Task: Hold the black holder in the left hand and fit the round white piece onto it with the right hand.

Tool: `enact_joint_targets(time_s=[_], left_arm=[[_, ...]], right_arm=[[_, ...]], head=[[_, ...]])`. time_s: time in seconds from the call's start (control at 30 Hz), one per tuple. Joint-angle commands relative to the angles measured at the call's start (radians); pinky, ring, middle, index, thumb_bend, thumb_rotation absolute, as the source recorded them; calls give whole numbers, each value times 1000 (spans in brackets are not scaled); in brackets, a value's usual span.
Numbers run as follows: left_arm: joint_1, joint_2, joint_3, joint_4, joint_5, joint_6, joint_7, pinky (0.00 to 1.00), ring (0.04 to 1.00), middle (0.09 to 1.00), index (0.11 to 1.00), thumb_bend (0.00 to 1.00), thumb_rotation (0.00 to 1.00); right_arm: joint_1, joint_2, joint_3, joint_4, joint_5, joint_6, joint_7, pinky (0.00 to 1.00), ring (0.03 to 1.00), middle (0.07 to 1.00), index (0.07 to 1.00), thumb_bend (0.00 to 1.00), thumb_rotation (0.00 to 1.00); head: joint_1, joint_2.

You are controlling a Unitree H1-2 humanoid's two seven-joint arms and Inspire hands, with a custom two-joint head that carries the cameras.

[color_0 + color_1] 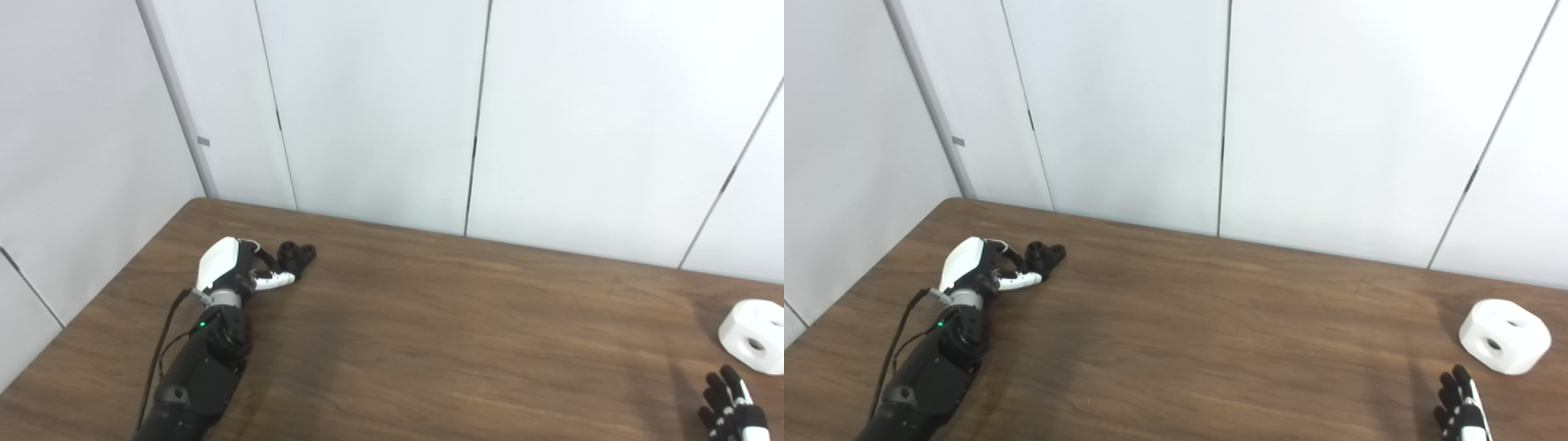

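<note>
Brown wooden desk (429, 343), with white wall panels (380, 110) behind it.

Black holder (297, 255) on the desk, far over on the left side, toward the far edge. Small and dark, with round holes on top.

Left hand (236, 266) right up against the black holder, low on the desk. Curled fingers (264, 257) around the near left side of the holder, and a white thumb (274, 281) stretched out just below it. Looked like touching, but a firm hold could not be told. Holder not lifted off the desk. Black arm (196, 373) running back to the near left edge, with a small green light on it and a thin black cable (160, 343) beside it.

Round white piece (1504, 336) on the desk, far over on the right side, well apart from the black holder. Chunky and white, with a dark round hole in its near side and another hole on top.

Right hand (1461, 407) at the near right edge, only partly in the picture. Black fingers (1448, 386) spread apart and pointed up toward the white piece, holding nothing. Near the white piece, but with bare desk between them.
</note>
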Motion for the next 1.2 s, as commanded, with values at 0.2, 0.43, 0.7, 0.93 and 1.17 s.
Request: enact_joint_targets(time_s=[0.2,0.43,0.7,0.93,1.17], left_arm=[[-21,41,-10,-9,3,-16,-6,922,930,811,486,519,42],[-8,44,-24,-33,5,-17,-15,887,914,804,486,519,43],[42,27,-34,-139,-8,-20,-52,878,921,808,487,518,41],[91,-21,-71,-244,16,3,-79,880,922,814,486,518,42],[127,-55,-137,-327,53,-26,-99,909,916,804,486,518,42]], right_arm=[[-15,5,-2,-38,11,-18,-4,1000,996,977,1000,503,1000],[-16,6,0,-42,6,-13,-3,1000,999,975,1000,492,1000],[-16,10,8,-48,-12,3,-10,1000,994,972,1000,512,1000],[-23,15,18,-42,-20,-5,-13,1000,986,965,1000,516,1000],[-29,34,23,-40,-23,-5,-22,1000,992,968,1000,493,1000]], head=[[-1,2],[-6,3],[-17,7],[-35,8],[-66,13]])
